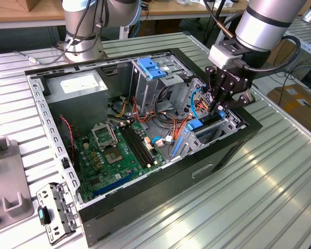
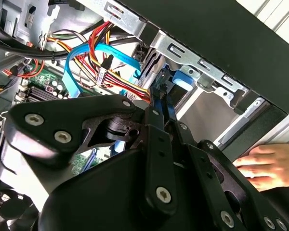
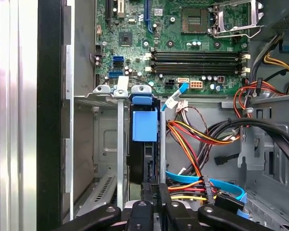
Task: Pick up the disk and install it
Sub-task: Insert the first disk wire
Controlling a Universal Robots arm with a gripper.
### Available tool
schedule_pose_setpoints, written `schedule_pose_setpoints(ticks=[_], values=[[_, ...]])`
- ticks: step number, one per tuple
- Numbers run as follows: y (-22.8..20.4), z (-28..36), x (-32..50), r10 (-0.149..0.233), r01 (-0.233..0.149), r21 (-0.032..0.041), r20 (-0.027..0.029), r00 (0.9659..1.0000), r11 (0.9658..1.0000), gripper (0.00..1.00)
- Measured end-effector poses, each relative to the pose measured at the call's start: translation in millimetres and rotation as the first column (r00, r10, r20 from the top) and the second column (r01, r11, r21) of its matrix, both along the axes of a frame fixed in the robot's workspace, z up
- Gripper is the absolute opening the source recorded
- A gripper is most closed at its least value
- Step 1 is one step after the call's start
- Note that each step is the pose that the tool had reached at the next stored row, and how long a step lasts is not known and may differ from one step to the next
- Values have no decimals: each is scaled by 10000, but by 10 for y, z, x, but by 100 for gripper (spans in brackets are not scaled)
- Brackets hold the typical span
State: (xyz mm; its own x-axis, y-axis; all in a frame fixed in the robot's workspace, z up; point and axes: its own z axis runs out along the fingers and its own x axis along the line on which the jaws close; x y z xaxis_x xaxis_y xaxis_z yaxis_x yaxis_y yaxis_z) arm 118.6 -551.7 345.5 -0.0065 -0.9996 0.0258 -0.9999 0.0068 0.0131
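Ribbed grey metal makes up the surface (image 1: 280, 192) carrying the open computer case (image 1: 160, 187) at the centre of the exterior view. At the case's end on the exterior view's right, the gripper (image 1: 217, 108) reaches down into the drive bay, its jaws drawn together on the disk (image 1: 210, 122), which stands on edge in the bay with a blue rail showing. A green motherboard (image 1: 116, 153) lies at lower centre, and a grey box with a white sticker (image 1: 75, 85) sits at upper left.

In the second wrist view, the black gripper (image 2: 160, 103) linkage spreads over the lower half, its tips meeting at a blue rail near centre. A person's hand (image 2: 265, 166) rests at the right edge.

In the first wrist view, the disk (image 3: 145, 144) stands upright in its slot at centre, blue tab on top, with the gripper (image 3: 154, 186) closed on its lower edge. The motherboard (image 3: 183, 43) spans the top.
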Motion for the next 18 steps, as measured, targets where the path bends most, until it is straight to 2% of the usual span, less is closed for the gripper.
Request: schedule_pose_setpoints(ticks=[9, 11, 18], values=[[-38, 2, 1, 0, 0, 1, 0, 10000, 10000, 16], [-38, 19, 3, 0, 0, 3, 0, 10000, 10000, 16], [-41, 5, 3, -13, 13, -1, 0, 10000, 10000, 16]])
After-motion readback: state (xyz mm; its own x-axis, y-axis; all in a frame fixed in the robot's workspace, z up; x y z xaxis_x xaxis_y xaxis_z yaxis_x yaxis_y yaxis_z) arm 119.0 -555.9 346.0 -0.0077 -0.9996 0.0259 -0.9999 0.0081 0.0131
